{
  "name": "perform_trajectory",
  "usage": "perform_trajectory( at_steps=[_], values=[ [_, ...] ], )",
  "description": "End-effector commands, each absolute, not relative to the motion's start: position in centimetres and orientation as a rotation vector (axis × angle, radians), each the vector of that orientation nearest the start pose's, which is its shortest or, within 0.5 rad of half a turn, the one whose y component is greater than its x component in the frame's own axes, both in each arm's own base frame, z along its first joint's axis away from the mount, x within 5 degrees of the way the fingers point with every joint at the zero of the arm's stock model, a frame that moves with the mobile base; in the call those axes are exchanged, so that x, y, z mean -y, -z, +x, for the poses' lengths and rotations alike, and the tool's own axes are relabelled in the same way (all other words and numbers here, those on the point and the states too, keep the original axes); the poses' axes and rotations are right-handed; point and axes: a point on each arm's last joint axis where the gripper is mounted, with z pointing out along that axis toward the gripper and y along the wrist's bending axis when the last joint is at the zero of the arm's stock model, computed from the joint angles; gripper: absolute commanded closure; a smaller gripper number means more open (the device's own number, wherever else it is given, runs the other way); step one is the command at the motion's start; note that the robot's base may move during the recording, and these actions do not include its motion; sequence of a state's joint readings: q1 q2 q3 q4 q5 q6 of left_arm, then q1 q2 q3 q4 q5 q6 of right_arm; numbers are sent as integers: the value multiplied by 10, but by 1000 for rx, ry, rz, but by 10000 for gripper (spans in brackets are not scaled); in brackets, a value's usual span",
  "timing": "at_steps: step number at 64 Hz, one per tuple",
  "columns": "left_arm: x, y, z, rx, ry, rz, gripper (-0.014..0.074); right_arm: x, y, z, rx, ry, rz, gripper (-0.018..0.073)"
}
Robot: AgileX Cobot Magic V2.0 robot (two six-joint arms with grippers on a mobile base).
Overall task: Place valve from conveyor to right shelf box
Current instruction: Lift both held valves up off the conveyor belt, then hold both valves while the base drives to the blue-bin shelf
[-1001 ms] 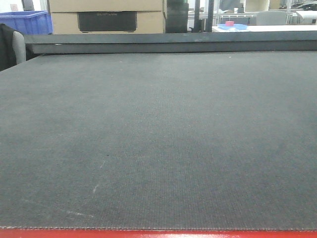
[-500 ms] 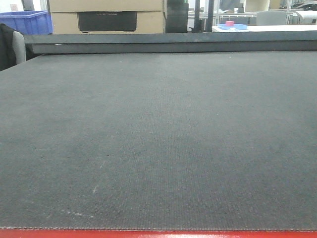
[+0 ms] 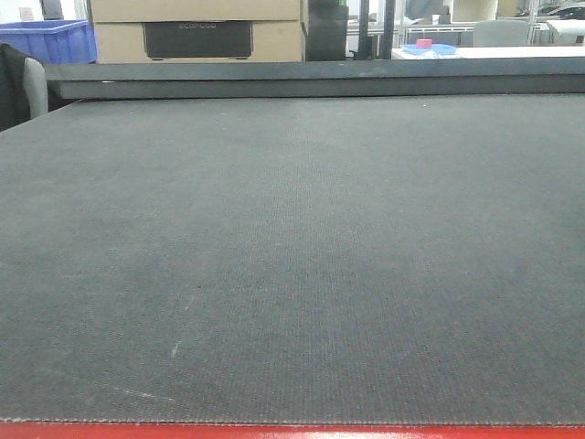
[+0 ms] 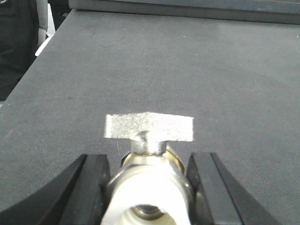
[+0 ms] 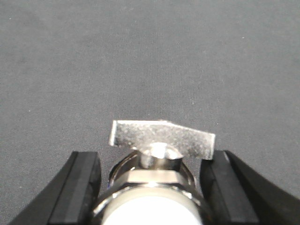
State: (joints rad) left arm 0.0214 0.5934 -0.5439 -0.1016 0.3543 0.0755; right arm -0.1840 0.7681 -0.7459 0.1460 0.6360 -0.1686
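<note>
Over the conveyor bench [image 4: 225, 65], the left fingers [image 4: 93, 185] clench a valve [image 4: 149, 127]; the right fingers [image 5: 82, 187] clench a second valve [image 5: 161, 137] (grasp done, I judge); next, carry them to the right shelf box, unseen here.

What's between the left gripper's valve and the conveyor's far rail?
Only bare conveyor, in the left wrist view: no object between the valve in the left gripper and the dark rail.

Dark grey woven conveyor [image 3: 292, 256], silver valve [image 4: 149, 127]
</note>
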Motion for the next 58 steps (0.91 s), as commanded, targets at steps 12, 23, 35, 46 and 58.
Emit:
perform_trajectory(
  at_steps=[12,23,35,46,58],
  values=[
    [1,-324,123,-1818,39,-21,708,21,-346,148,-2047,69,91,721],
    [1,-324,123,-1818,39,-21,708,21,-346,148,-2047,69,91,721],
    [1,-324,123,-1818,39,-21,708,21,-346,148,-2047,69,91,721],
    [1,-324,123,-1818,39,-21,708,21,-346,148,-2041,71,91,721],
    [1,-324,123,-1814,39,-21,708,22,-348,150,-2013,77,93,721]
  ],
)
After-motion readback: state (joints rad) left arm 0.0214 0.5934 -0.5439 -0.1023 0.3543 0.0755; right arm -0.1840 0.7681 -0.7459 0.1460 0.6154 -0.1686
